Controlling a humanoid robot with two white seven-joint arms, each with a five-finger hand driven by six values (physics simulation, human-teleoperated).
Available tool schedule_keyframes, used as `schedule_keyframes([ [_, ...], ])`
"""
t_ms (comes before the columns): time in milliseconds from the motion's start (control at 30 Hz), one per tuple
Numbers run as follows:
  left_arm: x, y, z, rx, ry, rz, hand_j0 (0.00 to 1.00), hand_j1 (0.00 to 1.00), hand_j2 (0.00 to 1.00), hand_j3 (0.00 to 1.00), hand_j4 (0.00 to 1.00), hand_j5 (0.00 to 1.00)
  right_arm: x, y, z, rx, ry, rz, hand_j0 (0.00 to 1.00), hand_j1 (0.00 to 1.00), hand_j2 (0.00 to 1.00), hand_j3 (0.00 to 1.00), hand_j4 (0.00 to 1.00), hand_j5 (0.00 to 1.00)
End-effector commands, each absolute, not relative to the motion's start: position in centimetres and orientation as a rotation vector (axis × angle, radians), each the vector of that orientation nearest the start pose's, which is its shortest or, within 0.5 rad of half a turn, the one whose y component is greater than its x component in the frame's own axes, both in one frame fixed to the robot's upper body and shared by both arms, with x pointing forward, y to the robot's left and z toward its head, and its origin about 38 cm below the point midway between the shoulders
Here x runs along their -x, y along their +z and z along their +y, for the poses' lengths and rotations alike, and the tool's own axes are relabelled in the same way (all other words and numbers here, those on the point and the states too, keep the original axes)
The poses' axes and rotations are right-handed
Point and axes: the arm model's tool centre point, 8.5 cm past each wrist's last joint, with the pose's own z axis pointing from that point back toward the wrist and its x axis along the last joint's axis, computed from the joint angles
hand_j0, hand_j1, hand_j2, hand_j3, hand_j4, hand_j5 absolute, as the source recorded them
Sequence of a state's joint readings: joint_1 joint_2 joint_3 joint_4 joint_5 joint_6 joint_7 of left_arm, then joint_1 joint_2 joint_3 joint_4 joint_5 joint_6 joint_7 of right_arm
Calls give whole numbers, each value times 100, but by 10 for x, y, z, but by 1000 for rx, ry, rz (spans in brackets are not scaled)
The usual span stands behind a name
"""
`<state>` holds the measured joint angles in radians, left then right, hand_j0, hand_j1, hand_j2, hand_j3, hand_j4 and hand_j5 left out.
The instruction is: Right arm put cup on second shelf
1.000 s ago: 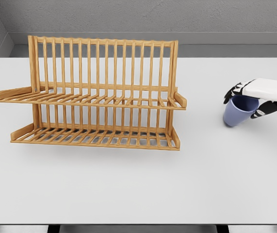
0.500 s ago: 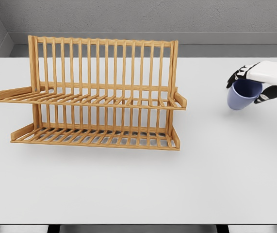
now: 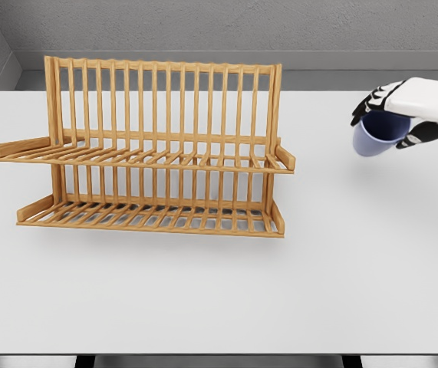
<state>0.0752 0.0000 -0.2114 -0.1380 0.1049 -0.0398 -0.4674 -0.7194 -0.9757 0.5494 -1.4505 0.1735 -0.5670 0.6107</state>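
White surface: table (image 3: 334,291) fills the near field, below and left of the right hand; plain, no markings.
Writing: none legible on any item; cup, rack and hand all unmarked.
Right hand (image 3: 403,115): enters from the right edge, wrist and arm cut off by the frame; white back of hand on top, dark fingers (image 3: 366,107) curled over the cup rim, thumb side wrapped round the far-right wall. Grasping the cup.
Cup (image 3: 373,136): blue-lavender, hangs under the hand, tilted, mouth toward the palm; raised off the table, faint shadow beneath. Upper rim hidden by the fingers; handle, if any, not visible.
Rack (image 3: 146,149): wooden, two slatted shelves, well apart to the left of the hand; upper shelf (image 3: 142,159) roughly level with the cup.
Wall (image 3: 203,27): grey, behind the table.
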Motion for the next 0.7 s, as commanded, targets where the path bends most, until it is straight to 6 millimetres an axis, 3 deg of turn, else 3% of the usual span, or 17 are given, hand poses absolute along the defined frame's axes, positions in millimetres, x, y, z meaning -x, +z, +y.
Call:
schedule_keyframes([
  [0, 2, -257, 223, 408, -129, -69, 100, 100, 100, 100, 100, 100, -433, 302, -356, 481, 1975, -1451, 68, 68, 68, 68, 68, 68],
  [667, 2, -257, 223, 408, -129, -69, 100, 100, 100, 100, 100, 100, -410, 339, -305, 503, 2125, -1590, 68, 68, 68, 68, 68, 68],
])
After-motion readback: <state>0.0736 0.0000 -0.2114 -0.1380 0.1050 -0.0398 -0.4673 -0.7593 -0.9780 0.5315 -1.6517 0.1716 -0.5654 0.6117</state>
